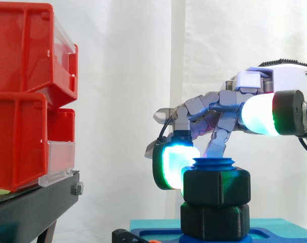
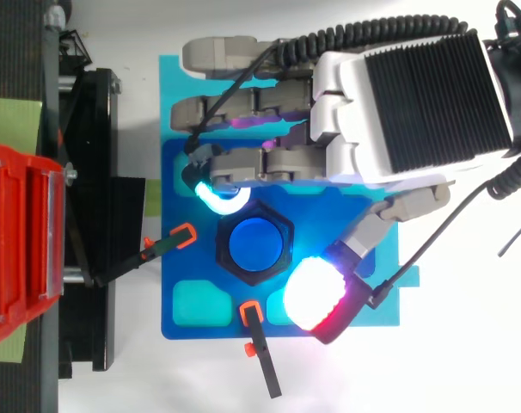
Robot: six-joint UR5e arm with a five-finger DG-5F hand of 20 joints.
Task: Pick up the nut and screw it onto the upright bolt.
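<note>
At the middle of the blue base plate (image 2: 321, 215), the black nut (image 1: 217, 186) sits threaded on the upright blue bolt (image 2: 256, 245), the bolt's top showing just above it and a second black hex piece (image 1: 214, 221) below. The hand (image 2: 415, 95) hangs loosely spread over it. One glowing fingertip (image 1: 175, 163) touches the nut's side and the thumb (image 1: 260, 114) is raised higher, so nothing is gripped. An orange-tipped clamp (image 2: 185, 234) bites the plate's edge.

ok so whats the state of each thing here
upper black hexagonal plastic nut: on the bolt, resting on the lower nut
lower black hexagonal plastic nut: on the bolt, down at its base
blue plastic bolt: upright, tip showing above the nuts
robot hand: open, one glowing pad at the upper nut's side, thumb clear
red plastic bins: stacked on the black stand
</note>
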